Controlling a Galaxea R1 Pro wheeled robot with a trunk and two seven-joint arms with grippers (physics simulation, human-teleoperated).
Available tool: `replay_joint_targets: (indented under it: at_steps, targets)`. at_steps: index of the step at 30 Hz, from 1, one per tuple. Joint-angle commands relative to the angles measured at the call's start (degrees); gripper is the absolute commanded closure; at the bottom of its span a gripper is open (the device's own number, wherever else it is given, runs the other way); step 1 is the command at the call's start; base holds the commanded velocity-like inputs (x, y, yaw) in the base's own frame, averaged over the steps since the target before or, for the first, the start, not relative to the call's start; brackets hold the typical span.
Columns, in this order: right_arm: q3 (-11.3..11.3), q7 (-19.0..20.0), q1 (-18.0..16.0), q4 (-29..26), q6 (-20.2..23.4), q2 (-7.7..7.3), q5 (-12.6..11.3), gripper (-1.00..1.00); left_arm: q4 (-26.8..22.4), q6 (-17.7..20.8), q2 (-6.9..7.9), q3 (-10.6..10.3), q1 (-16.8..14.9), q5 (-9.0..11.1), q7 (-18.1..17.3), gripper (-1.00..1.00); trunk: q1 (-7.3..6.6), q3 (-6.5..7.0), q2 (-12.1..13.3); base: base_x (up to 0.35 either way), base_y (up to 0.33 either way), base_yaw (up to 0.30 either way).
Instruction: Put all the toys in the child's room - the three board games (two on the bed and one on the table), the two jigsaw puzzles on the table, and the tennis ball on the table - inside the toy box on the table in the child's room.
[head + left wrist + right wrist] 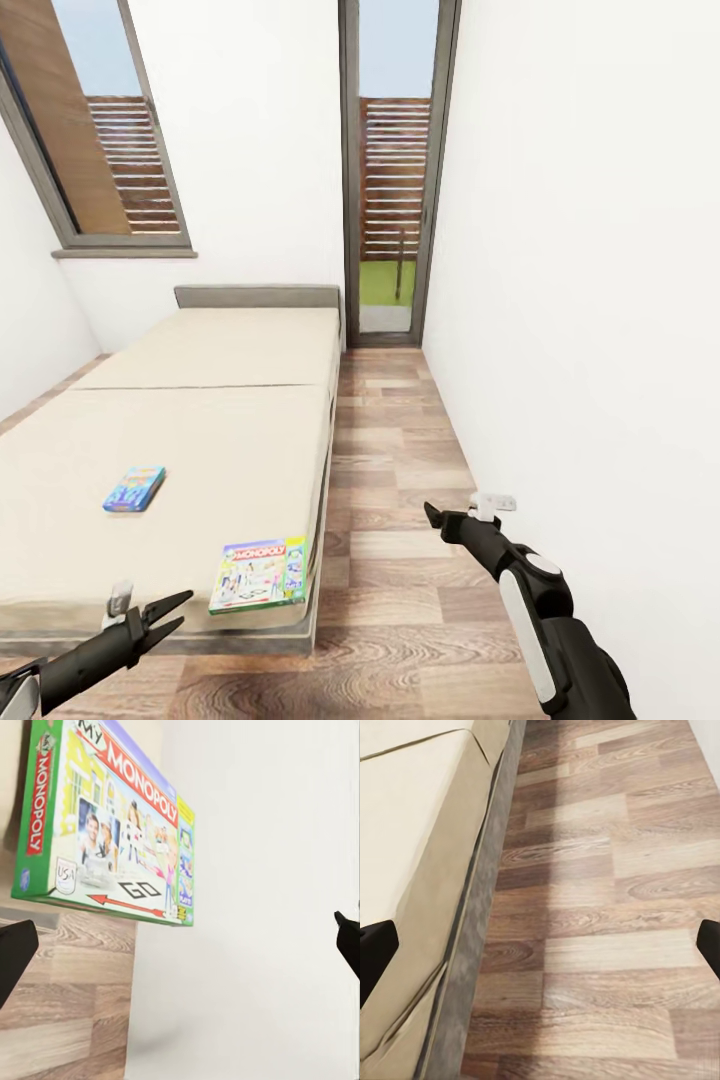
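A: While the left jaws point(172, 610) hang spread wide at the lower left of the frame, empty, the green-edged board game point(260, 573) lies just up and to the right of them, at the near corner of the bed point(200, 420).

B: And the right jaws point(432, 516)?

A: Parted too, holding nothing, out over the plank floor point(400, 560) at centre right, across the aisle from the bed. The left arm is clearly the nearer one.

B: How does the box lie?

A: Flat, face up, its long axis roughly along the foot edge of the mattress. In the left wrist view the box point(105, 825) sits ahead of the open fingers, not yet between them, apparently right at the mattress edge.

B: The other game?

A: The small blue board game point(134, 488) rests flat further in, at centre left, well apart from both arms.

B: Surface and room?

A: Beige mattress with a seam across, dark grey frame and headboard point(257, 296). White walls, a window point(100, 130) at upper left, a tall glazed door point(392, 170) at top centre.
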Motion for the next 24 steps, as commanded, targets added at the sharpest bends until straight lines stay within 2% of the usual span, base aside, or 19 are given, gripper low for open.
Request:
replay_joint_targets:
  at_steps: [1, 7, 24]
  targets:
    - [-0.1, 0.3, 0.0, -0.1, 0.3, 0.09, -0.3, -1.0, 0.0, 0.9, 0.01, 0.2, 0.0, 0.1, -0.6, -1.0, 0.22, -0.24, -0.4, 0.0, 0.0, 0.0]
    - [-0.1, 0.5, -0.1, 0.0, 0.5, 1.01, -0.9, -1.0, 0.1, 3.1, 0.05, 0.6, 0.0, 0.0, -3.1, -1.0, 1.54, -1.31, -2.8, 0.0, 0.0, 0.0]
    - [-0.2, 0.2, 0.0, 0.2, 0.5, 1.29, -1.1, -1.0, 0.5, 5.1, 0.33, 1.1, 0.0, 0.1, -3.6, -1.0, 5.27, -4.37, -9.7, 0.0, 0.0, 0.0]
